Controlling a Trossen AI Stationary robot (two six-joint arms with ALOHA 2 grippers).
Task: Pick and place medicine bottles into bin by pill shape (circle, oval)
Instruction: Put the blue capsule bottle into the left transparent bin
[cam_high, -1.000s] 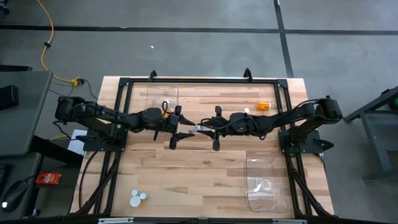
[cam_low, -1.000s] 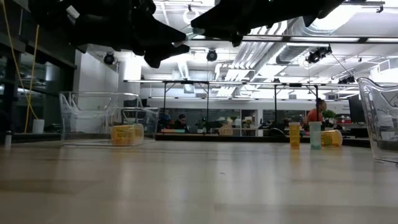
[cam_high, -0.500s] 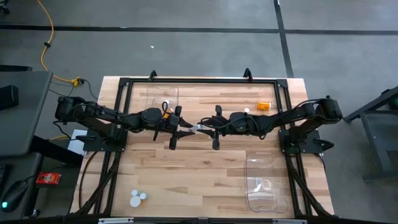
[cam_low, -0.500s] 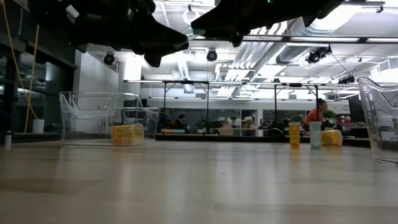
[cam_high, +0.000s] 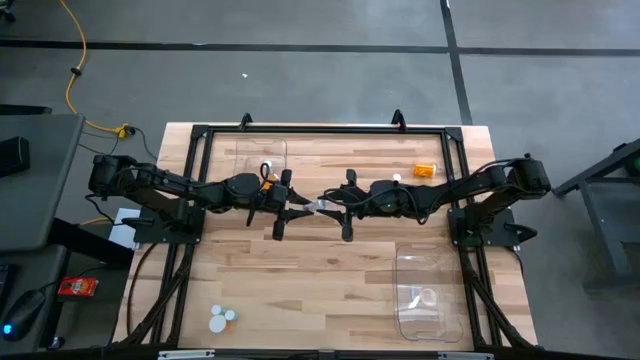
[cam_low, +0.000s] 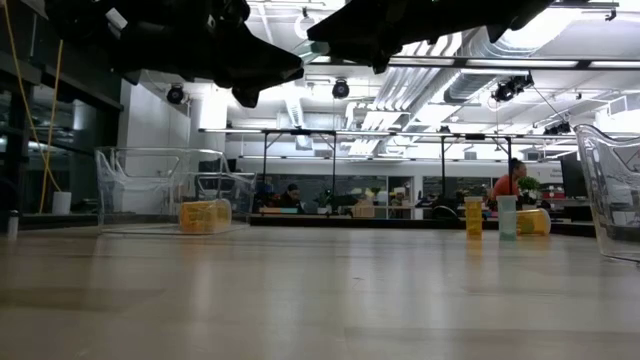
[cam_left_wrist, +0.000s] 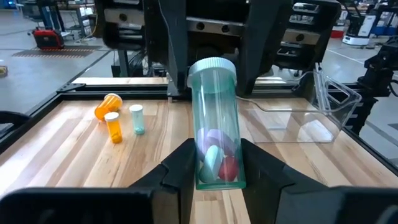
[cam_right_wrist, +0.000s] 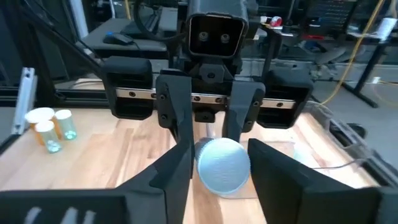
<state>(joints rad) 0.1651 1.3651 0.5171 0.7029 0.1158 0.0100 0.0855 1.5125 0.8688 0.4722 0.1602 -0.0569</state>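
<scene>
While the teal bottle (cam_left_wrist: 214, 124) hangs mid-air above worktop (cam_high: 320, 270) centre, left gripper (cam_left_wrist: 216, 155) is clamped on its body, cap end twd the right gripper (cam_right_wrist: 221, 155), which sits around the white cap; can't tell if that one grips or not. Looks like a handover betw. arms, so sorting is partway at best. Far bin (cam_high: 243, 150) at 11 o'clock holds one yellowish item, near bin (cam_high: 405, 290) at 5 o'clock something pale (contents unclear). Still to go: orange bottles (cam_high: 426, 170) at 2 o'clock, small cluster (cam_high: 220, 318) at 7 o'clock, plus this one.
</scene>
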